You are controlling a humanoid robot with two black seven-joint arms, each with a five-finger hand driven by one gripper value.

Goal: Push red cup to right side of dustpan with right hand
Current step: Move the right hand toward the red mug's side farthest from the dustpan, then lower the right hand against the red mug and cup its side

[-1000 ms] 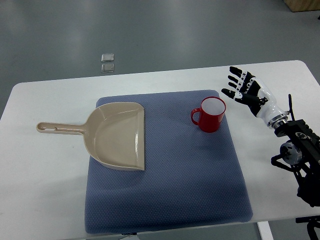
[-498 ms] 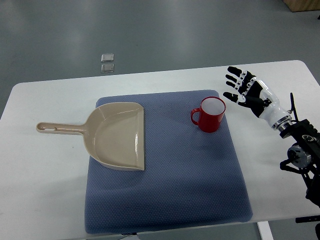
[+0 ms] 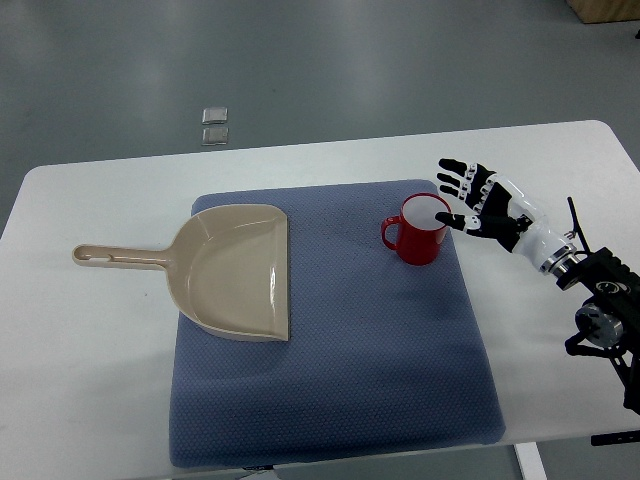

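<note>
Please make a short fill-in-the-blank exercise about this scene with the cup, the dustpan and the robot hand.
1. The cup on the blue mat is ____ in colour.
2. The cup's handle points toward the ____, which lies on the mat's left part.
3. The right hand, fingers spread, is at the cup's ____ side.
4. The dustpan's long handle reaches off the mat onto the white ____.

Missing words: red; dustpan; right; table
</note>
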